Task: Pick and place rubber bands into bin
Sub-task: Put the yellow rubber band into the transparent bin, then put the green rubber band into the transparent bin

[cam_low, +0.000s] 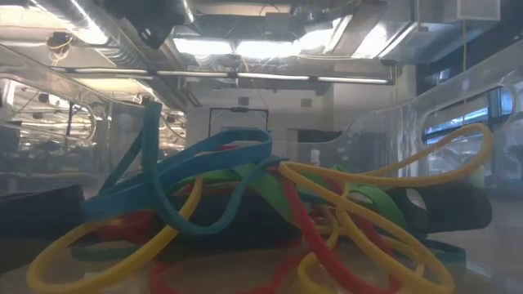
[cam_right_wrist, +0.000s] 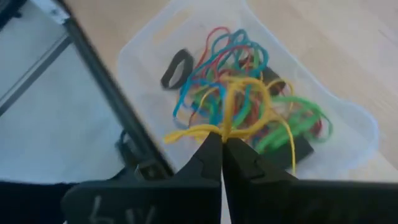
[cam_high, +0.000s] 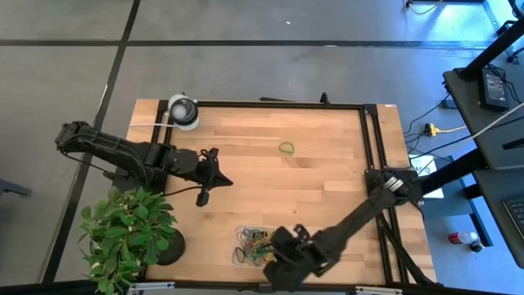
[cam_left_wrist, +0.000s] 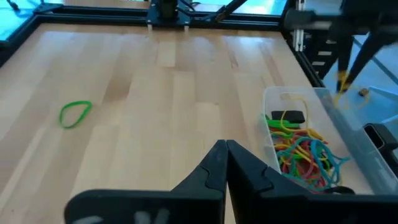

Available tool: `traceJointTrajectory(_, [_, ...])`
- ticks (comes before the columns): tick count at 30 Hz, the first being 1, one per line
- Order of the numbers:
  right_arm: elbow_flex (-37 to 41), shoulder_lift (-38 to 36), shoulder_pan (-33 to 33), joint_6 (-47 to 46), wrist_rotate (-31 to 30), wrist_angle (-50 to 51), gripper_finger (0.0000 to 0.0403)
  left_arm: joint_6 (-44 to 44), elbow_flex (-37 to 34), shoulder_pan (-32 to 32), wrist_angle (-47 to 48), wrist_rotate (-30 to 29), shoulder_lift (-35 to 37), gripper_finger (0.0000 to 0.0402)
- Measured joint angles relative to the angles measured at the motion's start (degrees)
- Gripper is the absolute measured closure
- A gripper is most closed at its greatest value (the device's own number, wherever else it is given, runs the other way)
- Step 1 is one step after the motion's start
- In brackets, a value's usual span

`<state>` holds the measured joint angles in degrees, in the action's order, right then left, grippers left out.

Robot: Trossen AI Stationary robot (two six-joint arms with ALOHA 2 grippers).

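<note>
The right hand [cam_right_wrist: 222, 144] is pinching a thin yellow rubber loop [cam_right_wrist: 245, 106] right over the shallow clear plastic bin [cam_right_wrist: 348, 124] near the wooden surface's [cam_high: 327, 164] front edge. It's featherlight and floppy, so I'd guess it may cling to the fingertips. The pile of coloured rubber bands [cam_right_wrist: 249, 93] is sitting inside. One green loop [cam_high: 286, 148] is lying out in the open, plenty of room around it. The left hand [cam_high: 214, 168] is hovering clenched and empty.
</note>
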<state>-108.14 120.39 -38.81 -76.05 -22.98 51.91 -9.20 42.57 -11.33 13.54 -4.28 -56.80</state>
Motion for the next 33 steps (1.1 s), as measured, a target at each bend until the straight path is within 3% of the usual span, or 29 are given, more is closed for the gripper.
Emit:
traceJointTrajectory(3, [-2.0, 3.4, 1.9, 0.0, 1.2, 0.0, 0.0396, 1.0, 0.0, 0.9, 0.0, 2.2, 0.0, 0.04])
traceJointTrajectory(9, [-2.7, 6.3, 4.4, -2.6, 10.4, 0.2, 0.0354, 1.0, 0.0, 1.3, 0.5, 3.9, 0.0, 0.04])
traceJointTrajectory(17, [-2.7, 6.1, 5.1, -3.2, 11.0, 0.4, 0.0274, 0.9, 0.0, 1.3, 1.1, 6.7, 0.0, 0.04])
traceJointTrajectory(21, [-2.8, 5.2, 5.1, -3.0, 10.8, 1.3, 0.0255, 0.8, 0.0, 1.3, 2.3, 6.8, 0.0, 0.0399])
traceJointTrajectory(26, [-2.8, 3.1, 4.9, -0.1, 10.0, 8.4, 0.0277, 0.4, 0.0, 1.3, 3.6, 5.9, 0.0, 0.0397])
traceJointTrajectory(29, [-2.6, 1.4, 4.7, 2.5, 8.2, 12.1, 0.0318, 1.2, 0.0, 1.3, 4.2, 4.2, 0.0, 0.04])
traceJointTrajectory(33, [1.4, -2.9, 3.6, 2.8, 1.4, 14.9, 0.0388, 2.3, 0.0, 3.2, 5.1, 2.1, 0.0, 0.0399])
